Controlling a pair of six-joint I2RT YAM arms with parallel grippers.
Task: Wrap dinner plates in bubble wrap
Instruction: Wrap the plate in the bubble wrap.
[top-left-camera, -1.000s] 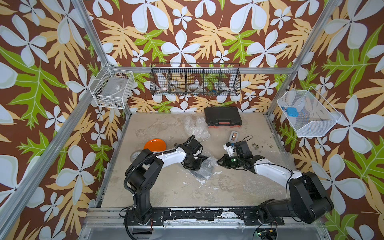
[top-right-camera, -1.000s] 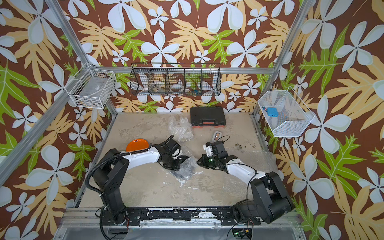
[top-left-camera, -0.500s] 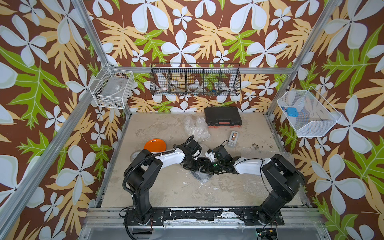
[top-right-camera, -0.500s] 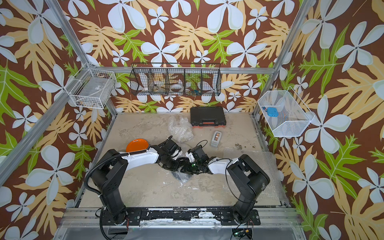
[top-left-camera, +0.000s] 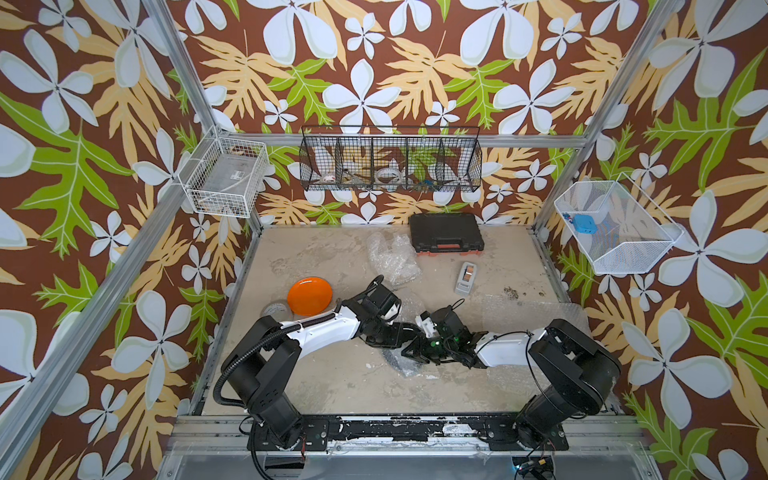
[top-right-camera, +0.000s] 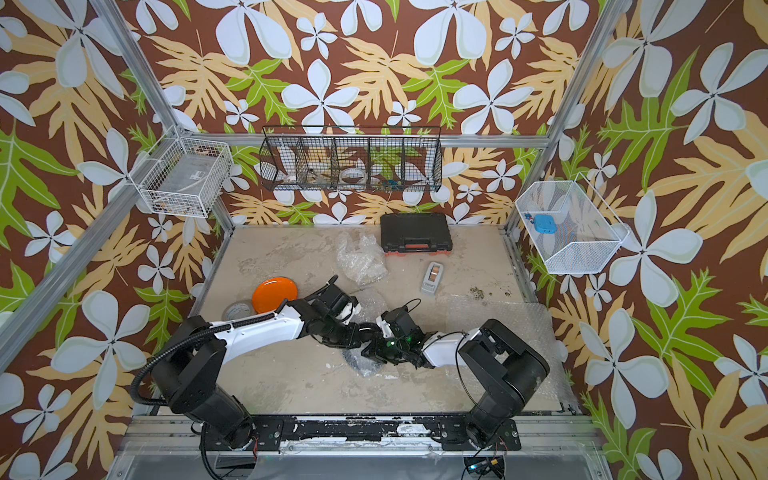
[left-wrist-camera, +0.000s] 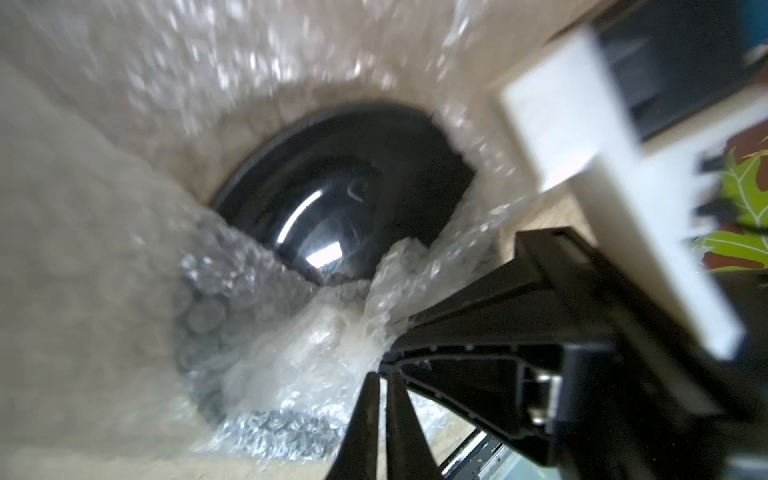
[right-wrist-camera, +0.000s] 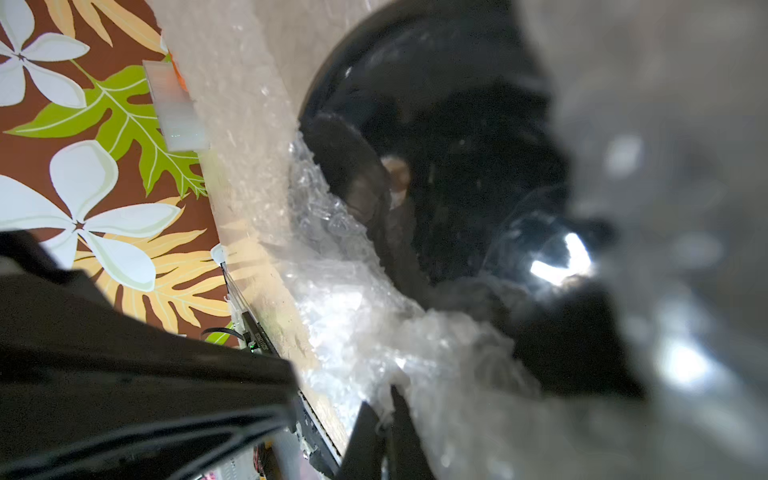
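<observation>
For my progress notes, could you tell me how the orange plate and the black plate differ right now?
The orange plate lies bare; the black plate is partly covered by bubble wrap. The orange plate is untended; the left end effector and right end effector meet at the black plate. Both are round and glossy.

orange plate (top-left-camera: 309, 295): glossy, uniform. black plate (left-wrist-camera: 345, 195): glossy. bubble wrap (left-wrist-camera: 291, 345): clear, dotted with bubbles. case (top-left-camera: 446, 237): black, orange-red trim. table (top-left-camera: 332, 257): mottled beige. walls (top-left-camera: 374, 83): brown, white flowers, green and tan leaves. back basket (top-left-camera: 390, 158): black wire.
</observation>
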